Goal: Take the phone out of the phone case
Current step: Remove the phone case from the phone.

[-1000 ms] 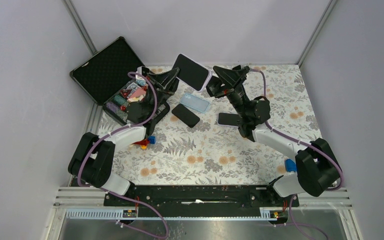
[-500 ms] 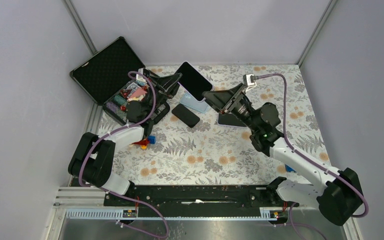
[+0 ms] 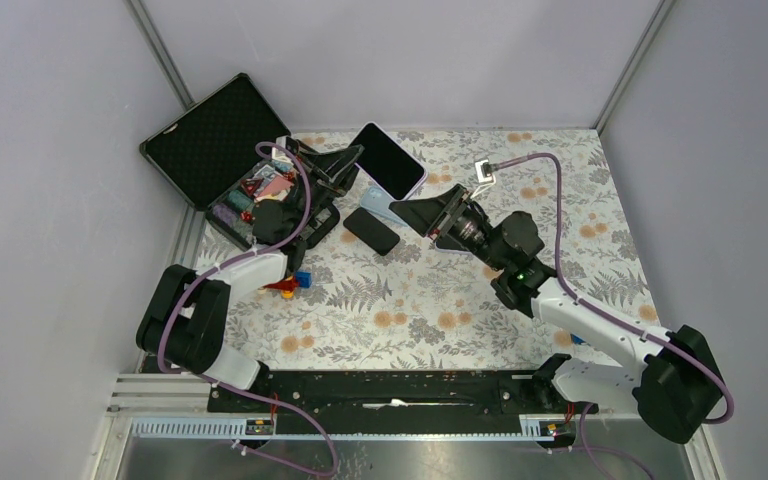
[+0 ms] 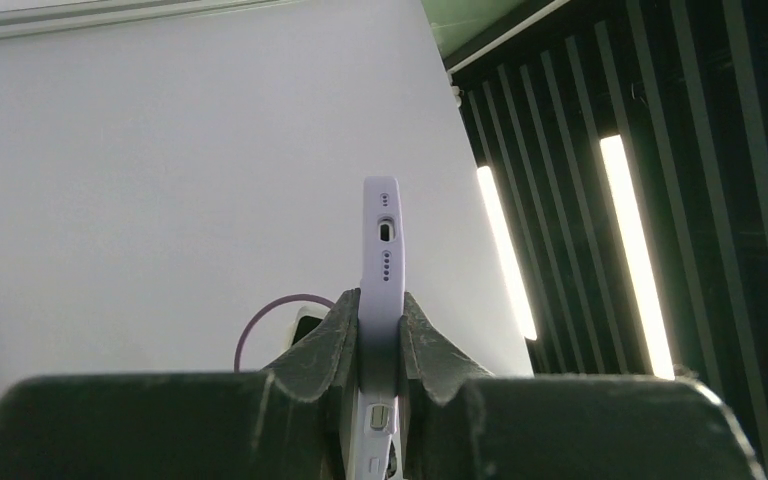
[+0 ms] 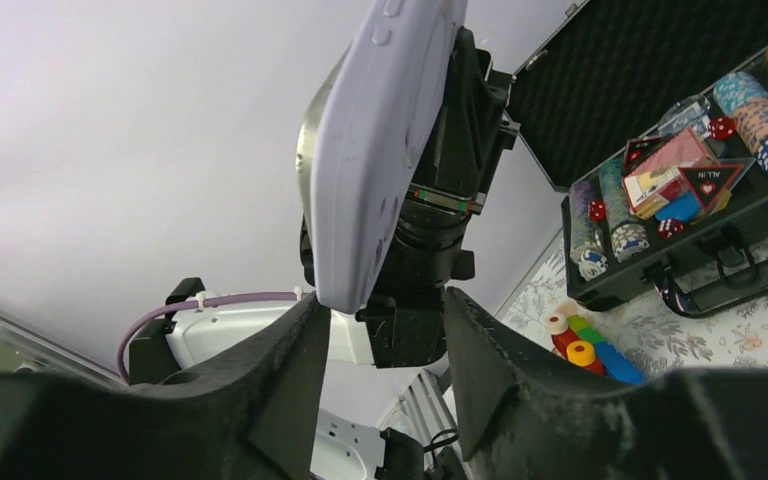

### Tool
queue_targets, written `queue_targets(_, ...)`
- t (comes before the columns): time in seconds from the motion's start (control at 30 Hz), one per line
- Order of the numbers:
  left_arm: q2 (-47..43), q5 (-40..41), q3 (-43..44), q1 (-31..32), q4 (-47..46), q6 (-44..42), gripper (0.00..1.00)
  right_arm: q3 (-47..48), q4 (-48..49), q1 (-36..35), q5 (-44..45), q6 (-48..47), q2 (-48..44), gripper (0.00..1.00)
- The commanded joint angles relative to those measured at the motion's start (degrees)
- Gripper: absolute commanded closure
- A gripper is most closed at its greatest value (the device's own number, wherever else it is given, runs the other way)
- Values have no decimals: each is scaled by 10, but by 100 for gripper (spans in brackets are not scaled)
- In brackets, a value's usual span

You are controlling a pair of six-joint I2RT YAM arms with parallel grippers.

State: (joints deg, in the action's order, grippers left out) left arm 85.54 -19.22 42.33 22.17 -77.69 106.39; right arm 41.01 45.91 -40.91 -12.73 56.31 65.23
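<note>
The phone in its lilac case (image 3: 390, 160) is held up off the table at the back, black screen facing up. My left gripper (image 3: 355, 165) is shut on its left end. In the left wrist view the case's edge (image 4: 383, 250) stands pinched between the fingers of my left gripper (image 4: 382, 320). My right gripper (image 3: 405, 212) is open and empty, just in front of and below the phone. In the right wrist view the case's lilac back (image 5: 380, 150) hangs above my right gripper (image 5: 382, 305), its lower corner close to the left finger (image 5: 300, 340).
A bare black phone (image 3: 371, 230) and a light blue case (image 3: 375, 203) lie on the floral mat under the held phone. An open black case of poker chips (image 3: 245, 190) stands at the back left. Coloured toy blocks (image 3: 295, 283) lie near the left arm.
My right arm has swung from the phone's right side down and forward; its gripper now sits under the phone's near edge. The left gripper keeps hold of the phone.
</note>
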Motion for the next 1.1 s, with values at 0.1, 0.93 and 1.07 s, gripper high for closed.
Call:
queue_targets(0.1, -29, 13, 16, -2, -52, 16, 100, -9, 73, -5, 22, -44, 6, 47)
queue_targets(0.93, -65, 3, -11, -4, -8, 88, 100, -8, 23, -5, -20, -183, 20, 81)
queue_targets(1.07, -54, 6, -15, -5, -14, 80, 100, -17, 74, -6, -71, -181, 6, 26)
